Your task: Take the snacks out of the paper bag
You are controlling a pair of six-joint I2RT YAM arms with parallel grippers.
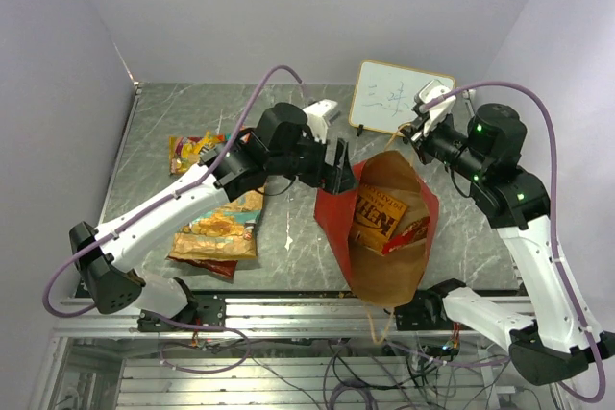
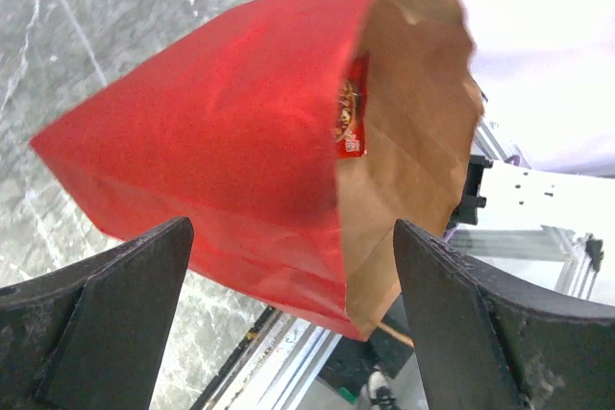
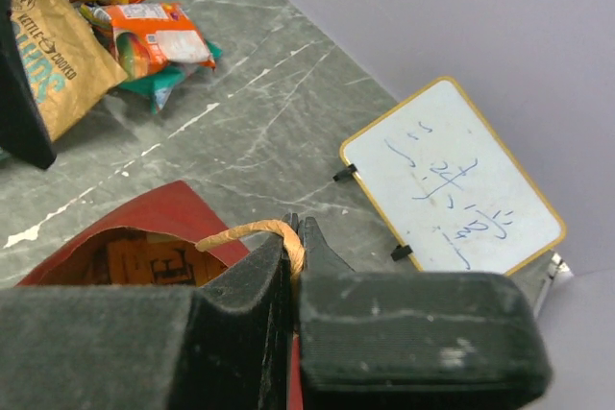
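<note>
Nearest our bases, the paper bag (image 1: 333, 213), red outside and brown kraft within, sits on the grey worktop (image 1: 163, 112) between our two claws, its mouth gaping and one loose cord handle (image 1: 377, 322) trailing toward the near edge. Inside, below and between the claws, we can make out an orange-brown pack (image 1: 377, 218) and, right of it, a red pack (image 1: 408, 234); whether more lies beneath them we cannot tell. Our left claw (image 2: 290, 228) hangs spread wide and empty just beside the bag's red left wall, at the rim of the mouth. Our right claw (image 3: 293, 237), pressed together, pinches the far cord handle (image 3: 245, 229) and holds that side of the bag up. Well to the left of the left claw, the snacks already out lie on the worktop: a tan-brown chip bag (image 1: 219, 234) closest to us, an orange-teal pack (image 3: 154, 37) by it, and a yellow-orange pack (image 1: 192, 149) farther back. Beyond the right claw stands a small whiteboard (image 1: 394, 98). We judge the job partly done: several snacks are out, at least two are left in the bag, and the open left claw looks placed to go in for the next.
</note>
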